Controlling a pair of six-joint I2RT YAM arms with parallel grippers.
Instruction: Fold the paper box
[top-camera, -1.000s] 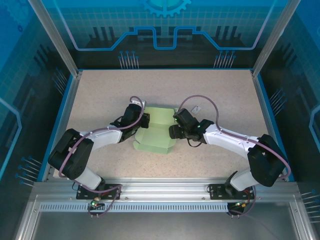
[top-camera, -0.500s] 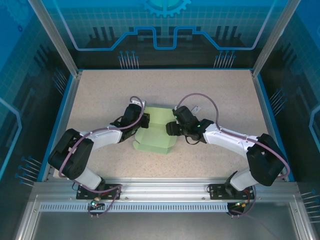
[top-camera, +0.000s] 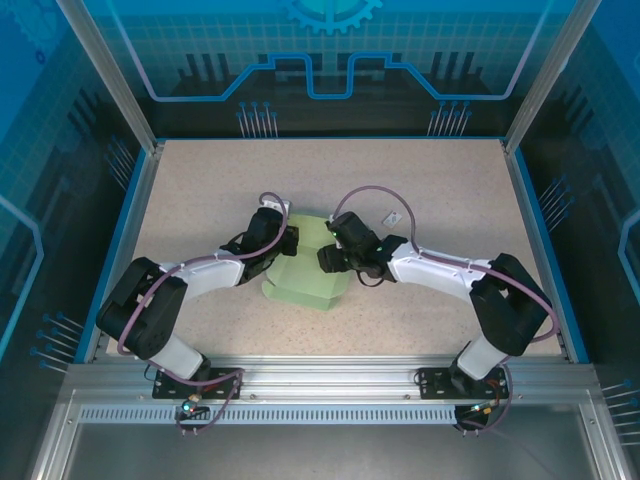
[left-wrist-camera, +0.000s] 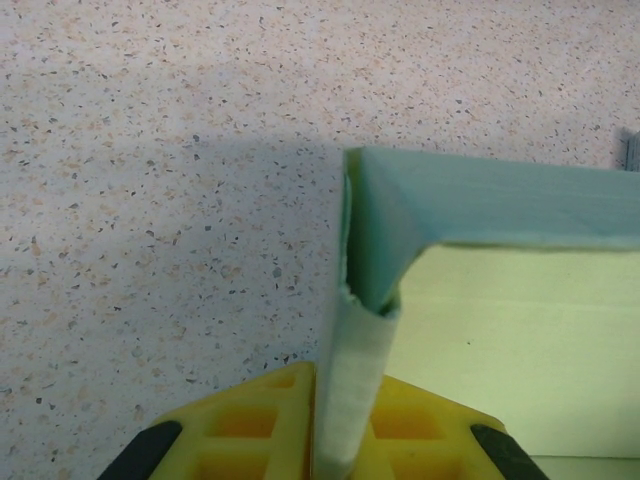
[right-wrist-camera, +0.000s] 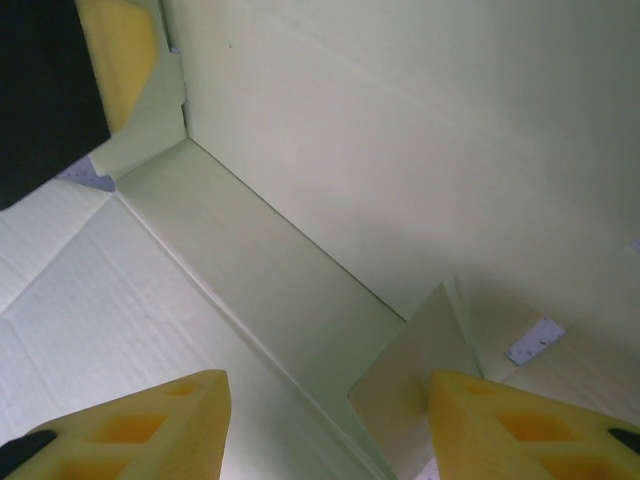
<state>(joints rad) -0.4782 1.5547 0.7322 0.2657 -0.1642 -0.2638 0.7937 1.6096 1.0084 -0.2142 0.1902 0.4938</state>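
The paper box (top-camera: 308, 287) lies on the tabletop (top-camera: 200, 180), half formed: some walls are up and the rest is flat card. My left gripper (left-wrist-camera: 345, 405) is at the box's left edge. Its jaws are closed on an upright wall right at a corner, with the thin card pinched between the yellow pads (left-wrist-camera: 250, 435). My right gripper (right-wrist-camera: 325, 400) is down inside the box from the right side. Its jaws are partly open and hold nothing, and they look onto the floor crease and a small loose flap (right-wrist-camera: 415, 360) leaning inward. A white tag (top-camera: 392, 218) sits just beyond the box's far right corner, apart from it.

What worries me is the card itself (it looks thin enough to buckle). If I push the right arm further across the box while the left holds that corner, the floor could bow or take a crease off its scored line. The pinched wall could tear at the corner if I twist it. The loose flap could also catch under an open finger and fold the wrong way. If the left lets go too early, I expect the whole box to slide instead of folding.
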